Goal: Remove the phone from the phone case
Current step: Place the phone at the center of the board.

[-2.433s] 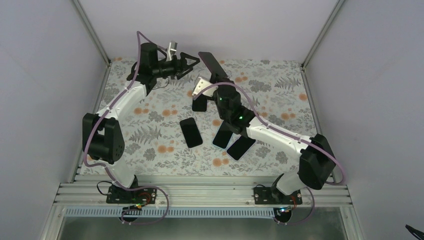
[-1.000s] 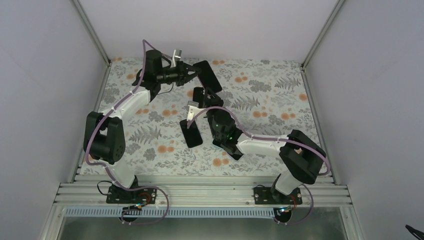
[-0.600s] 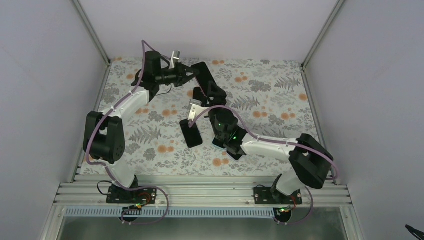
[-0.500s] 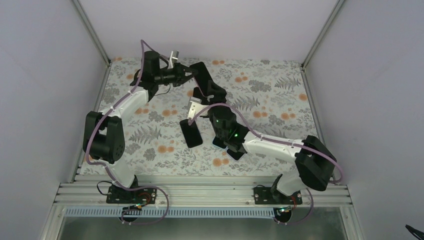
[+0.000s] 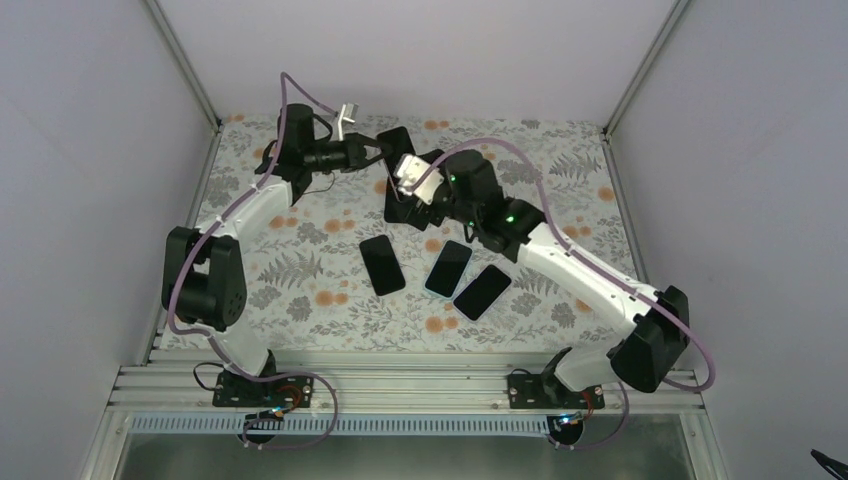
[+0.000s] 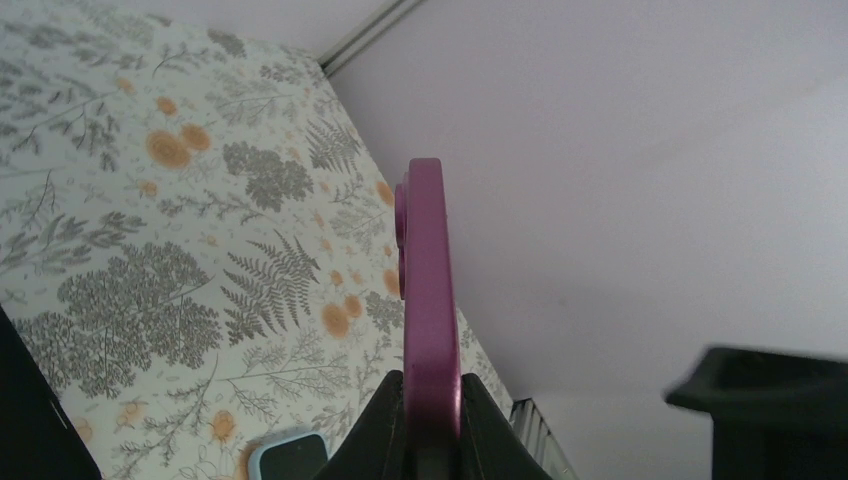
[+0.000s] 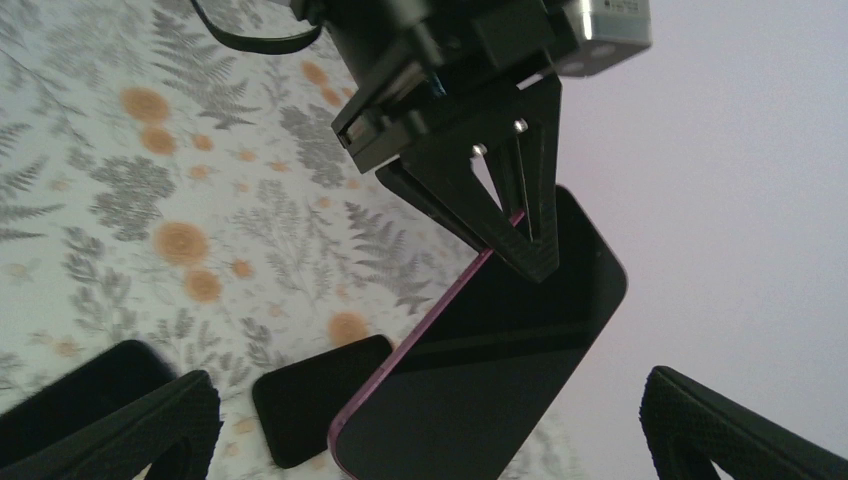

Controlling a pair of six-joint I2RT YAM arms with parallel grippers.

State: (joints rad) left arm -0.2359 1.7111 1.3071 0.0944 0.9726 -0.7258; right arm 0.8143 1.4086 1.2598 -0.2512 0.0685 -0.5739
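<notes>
Reaching from the near-left side of the floral cloth (image 5: 580, 180) toward its far edge, the left arm (image 5: 250, 205) ends in the left gripper (image 5: 377, 152), which points rightward above the far middle of the cloth. Its two black fingers (image 7: 500, 215) are pinched tight on the phone (image 7: 500, 340), which sits in its phone case (image 6: 430, 290) and is raised clear of the cloth. From the left wrist the case shows edge-on as a slim magenta strip standing up between the fingers. From the right wrist the phone's glossy black face is tilted, with a thin magenta rim along one long side. Just to the right and slightly nearer over the cloth, the right gripper (image 7: 430, 400) faces the phone with its jaws spread wide. One dark fingertip shows at each lower corner of its wrist view, and neither touches the phone. A dark slab (image 5: 400, 208) lies flat on the cloth beneath that gripper, partly hidden. Nearer, across the middle of the cloth, three loose phones lie flat: a black one (image 5: 382, 263), one with a pale blue rim (image 5: 448, 268), then another black one (image 5: 482, 291). The right arm (image 5: 580, 275) runs back over the cloth's right half to its base at the near edge
</notes>
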